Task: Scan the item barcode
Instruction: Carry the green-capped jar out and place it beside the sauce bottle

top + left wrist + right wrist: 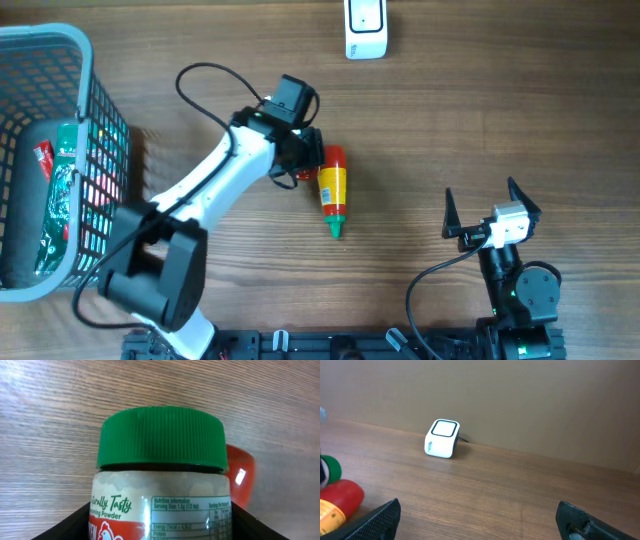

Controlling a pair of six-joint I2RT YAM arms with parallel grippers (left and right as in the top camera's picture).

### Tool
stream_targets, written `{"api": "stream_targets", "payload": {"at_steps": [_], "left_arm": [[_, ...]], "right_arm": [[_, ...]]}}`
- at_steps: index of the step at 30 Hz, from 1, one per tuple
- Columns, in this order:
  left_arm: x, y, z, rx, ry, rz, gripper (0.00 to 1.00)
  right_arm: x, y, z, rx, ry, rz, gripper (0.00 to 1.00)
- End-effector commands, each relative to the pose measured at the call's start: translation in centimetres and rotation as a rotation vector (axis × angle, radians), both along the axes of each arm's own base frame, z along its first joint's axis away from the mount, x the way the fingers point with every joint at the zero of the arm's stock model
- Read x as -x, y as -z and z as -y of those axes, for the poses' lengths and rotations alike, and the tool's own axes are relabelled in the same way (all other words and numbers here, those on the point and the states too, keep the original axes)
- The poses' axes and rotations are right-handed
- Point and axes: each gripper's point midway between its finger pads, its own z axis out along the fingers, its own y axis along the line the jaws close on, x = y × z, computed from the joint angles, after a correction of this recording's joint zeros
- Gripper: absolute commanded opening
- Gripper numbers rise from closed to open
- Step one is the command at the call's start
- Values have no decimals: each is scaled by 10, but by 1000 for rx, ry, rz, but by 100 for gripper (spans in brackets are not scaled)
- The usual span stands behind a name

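A seasoning powder jar (161,495) with a ribbed green lid (161,437) sits between the black fingers of my left gripper (160,527), which is shut on its sides; the nutrition label faces the camera. Overhead, the left gripper (300,158) covers most of the jar. Just to its right a red and yellow sauce bottle (332,190) with a green tip lies on the table. The white barcode scanner (365,30) stands at the far edge, also in the right wrist view as the scanner (442,439). My right gripper (492,215) is open and empty near the front right.
A grey wire basket (90,60) stands at the left edge and holds green and red packets (60,190). The sauce bottle's red end (340,497) shows at the left of the right wrist view. Bare wooden table (450,130) lies between the bottle and the scanner.
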Motion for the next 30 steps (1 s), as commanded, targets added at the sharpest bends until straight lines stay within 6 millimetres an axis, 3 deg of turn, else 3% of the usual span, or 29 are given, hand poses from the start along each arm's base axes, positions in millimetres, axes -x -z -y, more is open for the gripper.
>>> {"api": "stream_targets", "payload": {"at_steps": [1,8,10,12,15,20,24,30], "left_arm": [[2,16,4,-49,-122,-17,62],[18,32,21,-124,-24,-23,65],[21,32,23,-138,4,-20,77],[23,32,23,-153,53,-20,100],[23,22,16,-177,79,-5,100],[8,-30,9,-156,72,127,100],[-3,-103,4,-120,150,322,100],[-9,-210,-42,-119,100,617,100]], "right_arm": [[0,0,-2,12,-13,2,100],[0,0,-2,12,-12,2,100],[0,0,-2,12,-13,2,100],[0,0,-2,12,-12,2,100],[0,0,-2,13,-12,2,100],[0,0,-2,12,-13,2,100],[0,0,-2,12,-12,2,100],[0,0,-2,12,-12,2,100]]}}
